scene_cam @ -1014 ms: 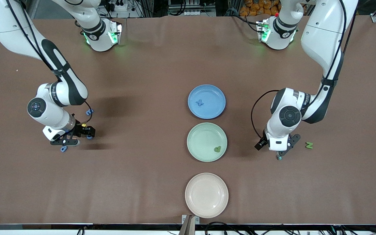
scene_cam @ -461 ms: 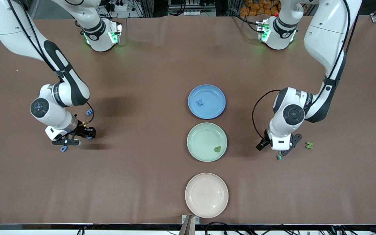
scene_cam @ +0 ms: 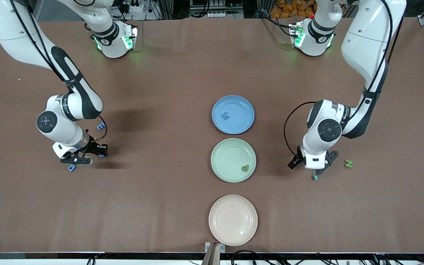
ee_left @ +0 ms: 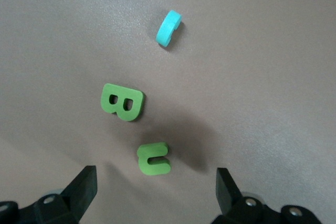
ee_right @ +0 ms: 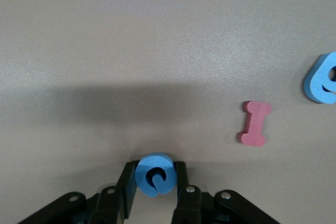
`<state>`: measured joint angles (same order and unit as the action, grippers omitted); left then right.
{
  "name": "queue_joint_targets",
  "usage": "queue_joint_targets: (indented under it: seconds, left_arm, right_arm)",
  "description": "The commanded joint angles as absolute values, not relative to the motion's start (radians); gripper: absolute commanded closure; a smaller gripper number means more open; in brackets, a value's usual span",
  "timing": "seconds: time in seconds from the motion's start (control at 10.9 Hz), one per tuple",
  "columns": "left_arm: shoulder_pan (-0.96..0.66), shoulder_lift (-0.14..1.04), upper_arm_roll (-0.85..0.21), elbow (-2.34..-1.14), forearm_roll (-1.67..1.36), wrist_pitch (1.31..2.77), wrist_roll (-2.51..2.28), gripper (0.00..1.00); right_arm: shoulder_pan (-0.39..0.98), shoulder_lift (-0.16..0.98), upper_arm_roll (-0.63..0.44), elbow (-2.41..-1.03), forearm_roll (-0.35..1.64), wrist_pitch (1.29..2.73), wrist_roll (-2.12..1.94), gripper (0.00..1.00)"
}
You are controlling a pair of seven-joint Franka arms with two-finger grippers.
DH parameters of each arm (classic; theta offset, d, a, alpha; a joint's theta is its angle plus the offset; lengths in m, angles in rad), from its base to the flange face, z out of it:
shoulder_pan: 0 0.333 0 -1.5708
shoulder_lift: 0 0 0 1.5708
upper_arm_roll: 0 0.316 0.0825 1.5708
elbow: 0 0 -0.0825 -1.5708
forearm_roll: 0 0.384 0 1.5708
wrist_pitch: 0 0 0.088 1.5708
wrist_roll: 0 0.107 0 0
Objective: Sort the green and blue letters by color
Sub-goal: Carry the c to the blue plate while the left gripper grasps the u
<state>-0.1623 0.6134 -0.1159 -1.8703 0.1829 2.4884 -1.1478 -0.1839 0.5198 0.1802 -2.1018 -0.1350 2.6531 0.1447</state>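
My right gripper is shut on a round blue letter, low over the table toward the right arm's end. Another blue letter lies close by. In the front view blue letters lie around that gripper. My left gripper is open over a green "c"-like letter, with a green "B" and a light blue letter close by. A green "N" lies beside it. The blue plate holds a blue "x". The green plate holds a green letter.
A small dark red "I" lies near my right gripper. An empty cream-white plate stands nearest the front camera, in line with the green and blue plates at the table's middle.
Both arms have shifted only slightly; the right wrist has crept a little toward the plates. No letter has visibly moved.
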Motion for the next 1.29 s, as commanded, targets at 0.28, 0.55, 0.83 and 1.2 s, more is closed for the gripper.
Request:
queue_joint_targets:
  seconds: [0.28,0.55,0.83,1.2]
  left_arm:
    - [-0.147,0.643,-0.126,-1.867,0.198,2.537,-1.143,0.0]
    - [-0.147,0.655,-0.121,-1.861,0.199,2.551,-1.143,0.0]
    - [-0.147,0.655,-0.121,-1.861,0.201,2.551,-1.141,0.0]
    - [-0.12,0.65,-0.124,-1.859,0.195,2.551,-1.144,1.0]
  right_arm:
    - [-0.033,0.502,0.181,-2.068,-0.124,2.619,0.557,1.0]
    - [0.064,0.503,0.268,-1.975,-0.126,2.519,0.884,1.0]
    - [0.176,0.515,0.323,-1.895,-0.13,2.491,1.225,1.0]
    - [0.408,0.56,0.336,-1.778,-0.175,2.418,1.564,1.0]
